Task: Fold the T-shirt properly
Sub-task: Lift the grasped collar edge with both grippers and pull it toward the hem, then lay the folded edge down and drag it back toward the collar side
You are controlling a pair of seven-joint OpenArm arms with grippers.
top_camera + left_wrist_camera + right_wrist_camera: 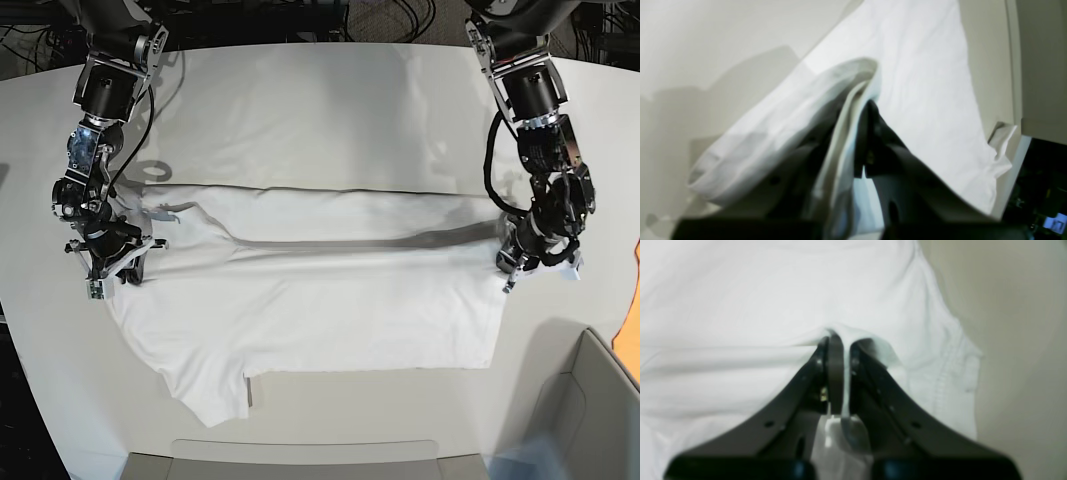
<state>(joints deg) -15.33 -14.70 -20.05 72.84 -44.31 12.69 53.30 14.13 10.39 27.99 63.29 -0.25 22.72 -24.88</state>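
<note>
In the left wrist view we see the left end effector (860, 110) pinching a bunched fold of the T-shirt (923, 100), its jaws narrow with cloth between them (the picture is blurred), and the rest of the shirt lying on the table (706, 50). In the right wrist view the right end effector (842, 343) grips a ridge of the shirt near a stitched hem, jaws nearly together. In the base view we see the shirt spread across the table's middle, with one arm at each end.
</note>
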